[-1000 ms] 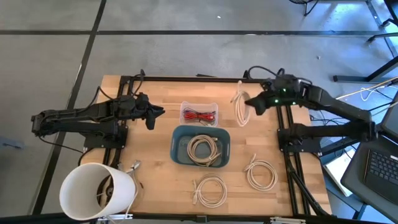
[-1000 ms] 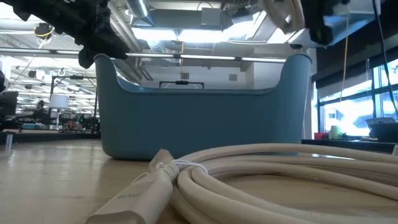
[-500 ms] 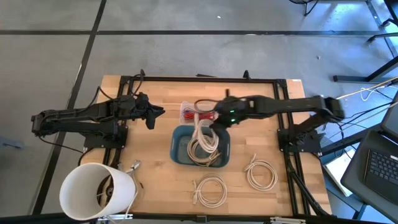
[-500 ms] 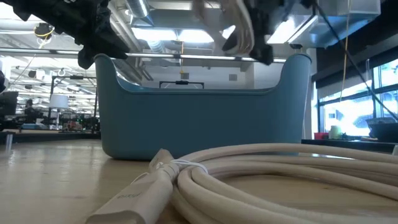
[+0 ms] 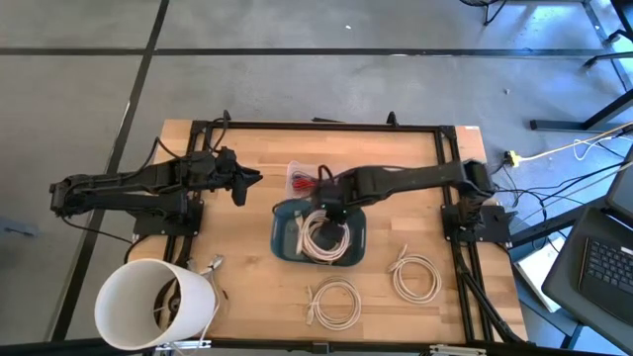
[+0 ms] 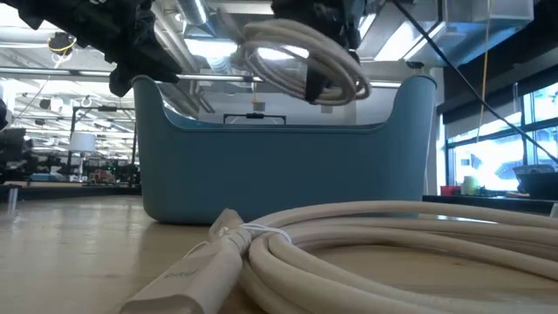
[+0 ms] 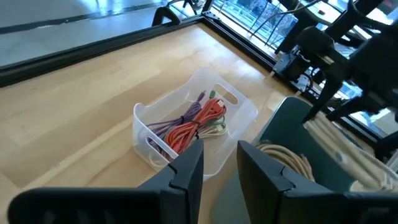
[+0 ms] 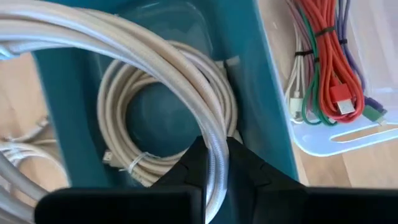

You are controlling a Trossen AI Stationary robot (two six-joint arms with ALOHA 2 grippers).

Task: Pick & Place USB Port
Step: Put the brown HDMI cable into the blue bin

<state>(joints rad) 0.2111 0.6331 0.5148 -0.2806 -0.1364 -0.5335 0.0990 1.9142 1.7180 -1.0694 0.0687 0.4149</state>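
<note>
My right gripper (image 5: 326,205) is shut on a coil of beige USB cable (image 6: 301,61) and hovers over the blue bin (image 5: 282,242). The bin (image 6: 283,161) holds another beige coil (image 8: 140,118) on its floor. Two more coils lie flat on the table, one (image 5: 334,302) near the front edge and one (image 5: 415,277) to its right. My left gripper (image 5: 243,184) is open in the air left of the clear tray (image 5: 295,173), its fingers pointing toward the tray (image 7: 186,127). My right gripper pinches the coil's bundled strands (image 8: 214,152) between its two fingers, coming from above and pointing down into the bin. The fingers lie across the strands. The coil is lifted clear and tilted, its loop (image 6: 261,39) at about rim height over the bin.
The clear tray behind the bin holds red, purple and green bundled cables (image 8: 326,68). A white bucket (image 5: 153,302) stands at the table's near left corner. The closest coil fills the low view's foreground (image 6: 349,253). Bare wood lies left of the bin.
My right gripper has swung from the table's far right corner toward the left and near side, carrying the beige coil, and has come down over the blue bin. The coil, earlier hanging upright beside the arm, now sits tilted at the bin's rim. The left arm has kept still.
</note>
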